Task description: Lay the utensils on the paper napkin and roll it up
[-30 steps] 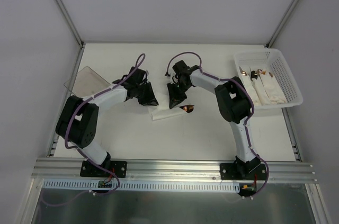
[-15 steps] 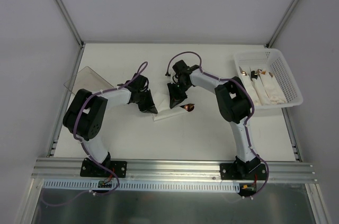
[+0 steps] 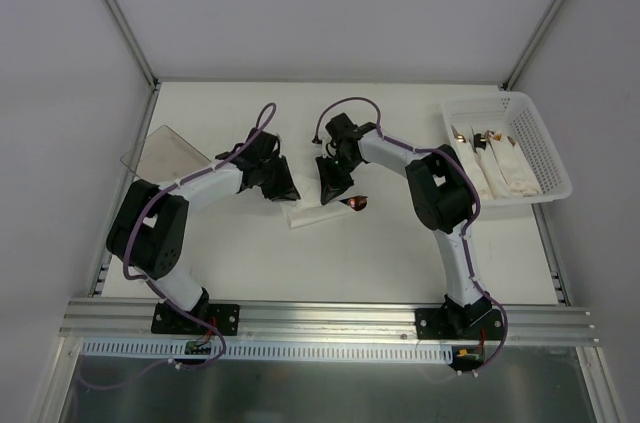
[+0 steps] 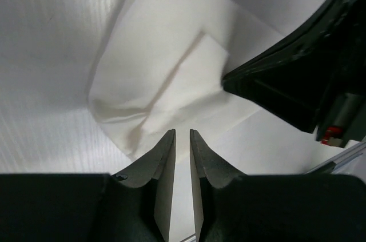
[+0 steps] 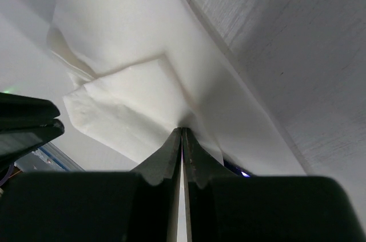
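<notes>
Item: paper napkin (image 3: 310, 213), part-rolled; utensils (image 3: 356, 204) protrude at its right end. Held: right gripper (image 5: 182, 130) clamped on its fold; left gripper (image 4: 182, 132) slightly parted, seemingly unladen. We advise rolling both ends evenly.

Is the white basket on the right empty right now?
No, the white basket holds several rolled white bundles lying side by side.

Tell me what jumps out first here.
The left gripper and right gripper meet over the paper napkin at the table middle. The right one pinches a fold, and a brown utensil tip pokes from the napkin's right end. A white basket of rolled bundles sits back right.
</notes>
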### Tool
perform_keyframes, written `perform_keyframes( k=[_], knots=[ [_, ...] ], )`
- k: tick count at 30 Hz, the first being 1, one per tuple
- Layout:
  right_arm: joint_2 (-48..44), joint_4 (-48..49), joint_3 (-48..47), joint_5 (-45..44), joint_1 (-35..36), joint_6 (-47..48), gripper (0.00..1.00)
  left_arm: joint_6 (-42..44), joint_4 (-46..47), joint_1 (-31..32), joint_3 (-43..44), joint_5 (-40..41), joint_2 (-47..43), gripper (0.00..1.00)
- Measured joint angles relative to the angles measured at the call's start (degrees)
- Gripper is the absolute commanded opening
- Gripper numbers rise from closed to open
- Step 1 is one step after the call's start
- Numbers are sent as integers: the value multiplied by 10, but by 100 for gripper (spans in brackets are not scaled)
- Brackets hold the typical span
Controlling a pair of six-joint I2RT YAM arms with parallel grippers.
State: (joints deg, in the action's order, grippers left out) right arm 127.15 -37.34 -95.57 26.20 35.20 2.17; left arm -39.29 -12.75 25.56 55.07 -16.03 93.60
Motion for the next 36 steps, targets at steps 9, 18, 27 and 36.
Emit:
perform_keyframes(
  k=[9, 18, 27, 36],
  knots=[
    [0, 0, 0, 0, 0, 0, 7, -2, 10, 35, 33, -4, 63, 14],
    [0, -7, -3, -6, 0, 2, 8, -16, 21, 44, 33, -21, 102, 8],
    [-32, 4, 29, 8, -29, -3, 15, -84, 79, 43, 0, -35, 106, 0],
    [-124, 32, 56, 33, -96, -39, 15, -197, 166, 43, -75, -8, 72, 0]
  ],
)
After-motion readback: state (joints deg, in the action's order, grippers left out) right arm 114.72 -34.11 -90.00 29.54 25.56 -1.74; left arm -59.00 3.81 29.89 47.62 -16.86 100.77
